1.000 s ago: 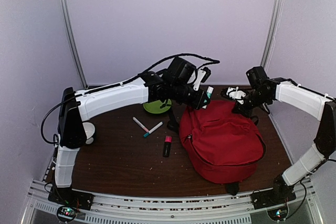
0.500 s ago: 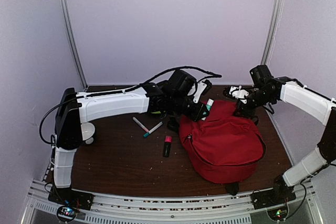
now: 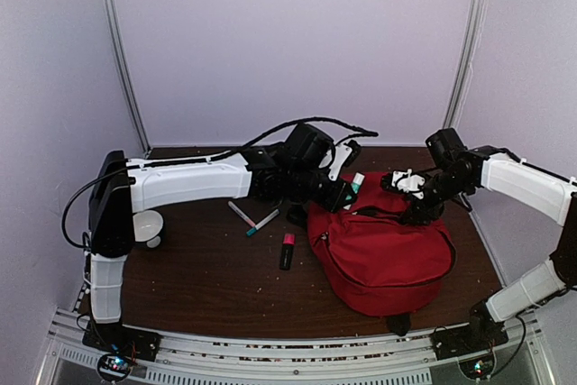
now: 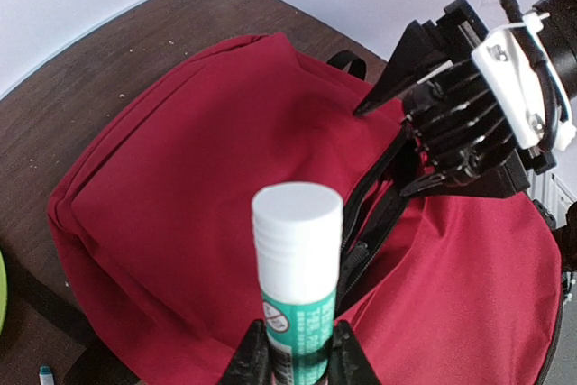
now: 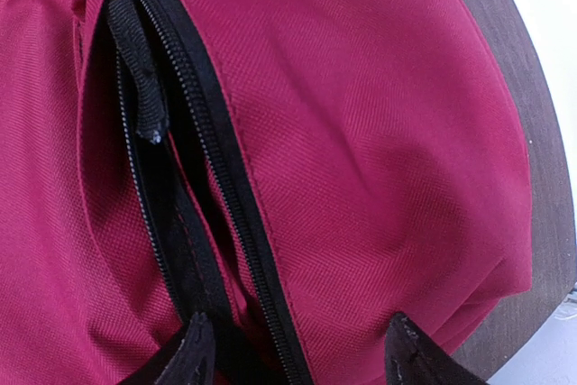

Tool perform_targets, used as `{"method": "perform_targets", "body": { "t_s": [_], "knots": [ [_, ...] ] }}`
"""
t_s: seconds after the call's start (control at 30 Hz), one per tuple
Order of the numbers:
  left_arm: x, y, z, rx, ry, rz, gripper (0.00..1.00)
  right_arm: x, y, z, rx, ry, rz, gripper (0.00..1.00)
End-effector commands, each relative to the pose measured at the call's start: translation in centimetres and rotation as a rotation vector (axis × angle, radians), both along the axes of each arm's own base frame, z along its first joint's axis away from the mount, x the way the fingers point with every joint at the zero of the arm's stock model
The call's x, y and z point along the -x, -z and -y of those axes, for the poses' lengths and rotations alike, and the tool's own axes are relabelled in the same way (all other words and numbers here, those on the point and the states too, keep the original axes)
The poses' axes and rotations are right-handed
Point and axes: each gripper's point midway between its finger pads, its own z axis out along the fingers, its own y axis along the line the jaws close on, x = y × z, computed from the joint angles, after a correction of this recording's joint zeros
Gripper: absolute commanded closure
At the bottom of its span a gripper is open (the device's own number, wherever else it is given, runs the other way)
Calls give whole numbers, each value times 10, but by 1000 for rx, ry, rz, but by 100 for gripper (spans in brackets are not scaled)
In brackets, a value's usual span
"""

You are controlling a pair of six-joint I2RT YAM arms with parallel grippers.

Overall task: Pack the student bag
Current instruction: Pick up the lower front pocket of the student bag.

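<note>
The student bag, a large red backpack, lies on the right half of the table. Its black zipper opening gapes along the top. My left gripper is shut on a glue stick with a white cap and green label. It holds the stick upright just above the bag's left top edge. My right gripper stands open over the bag's top. One finger sits at the zipper opening and the other over the red fabric. It holds nothing. In the top view it hovers at the bag's far edge.
Two markers and a pink highlighter lie on the brown table left of the bag. A white cup stands by the left arm's base. A green edge shows at the left of the left wrist view.
My right gripper has opened and come down and forward onto the bag's top by the zipper. The left gripper with the glue stick has sunk a little toward the bag.
</note>
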Motion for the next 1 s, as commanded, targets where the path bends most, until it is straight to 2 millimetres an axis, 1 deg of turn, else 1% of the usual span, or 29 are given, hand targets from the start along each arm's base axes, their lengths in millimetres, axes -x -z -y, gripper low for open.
{"method": "perform_targets", "body": {
  "t_s": [0.0,0.07,0.2,0.33,0.4,0.53,0.6,0.67,0.73,0.77,0.83,0.97],
  "knots": [
    [0,-31,4,76,1,48,100,-9,7,-6,-6,56,9,35],
    [1,-31,5,78,4,43,100,-23,7,-2,15,103,34,36],
    [2,-33,4,81,5,43,100,-38,10,5,61,139,69,42],
    [2,-35,1,85,-4,55,100,-48,12,10,62,201,64,55],
    [3,-34,1,84,-4,55,100,-53,5,11,42,228,84,62],
    [4,-35,1,87,-1,55,100,-61,-8,13,11,262,126,72],
    [4,-35,1,87,-1,57,100,-63,-10,13,8,266,130,77],
    [5,-36,2,87,4,64,100,-62,-11,11,-5,257,119,86],
    [6,-37,2,82,14,80,100,-57,-15,6,-34,237,107,98],
    [7,-37,2,75,22,92,100,-53,-19,3,-56,223,101,100],
    [10,-39,2,58,42,135,100,-45,-29,-4,-107,198,97,100],
    [29,-44,6,29,128,293,100,-28,-51,-16,-188,161,64,100]
  ]
}}
